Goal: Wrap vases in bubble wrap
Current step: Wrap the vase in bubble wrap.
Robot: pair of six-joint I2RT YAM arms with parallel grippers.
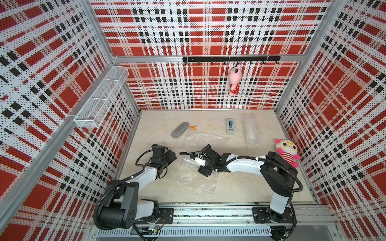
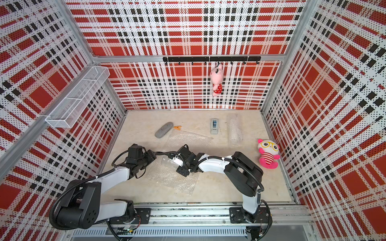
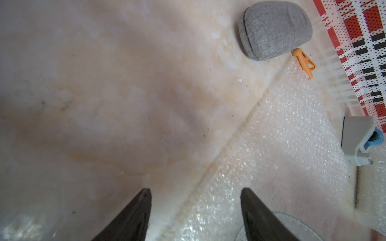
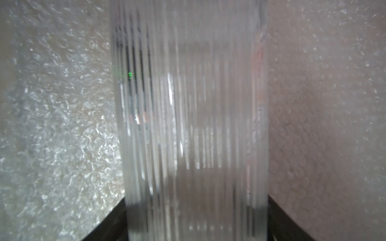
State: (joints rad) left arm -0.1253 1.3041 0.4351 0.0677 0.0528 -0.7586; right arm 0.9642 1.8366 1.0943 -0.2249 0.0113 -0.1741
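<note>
A clear glass vase lies on its side on a flat sheet of bubble wrap in the middle of the table. My right gripper is shut on one end of it. In the right wrist view the ribbed glass vase fills the space between the two dark fingers of the right gripper, with bubble wrap underneath. My left gripper hangs open and empty over the sheet's left edge, just left of the vase.
A rolled bundle of bubble wrap lies at the back right beside a grey tape dispenser. A grey oval case and an orange clip sit at the back left. A plush toy leans on the right wall.
</note>
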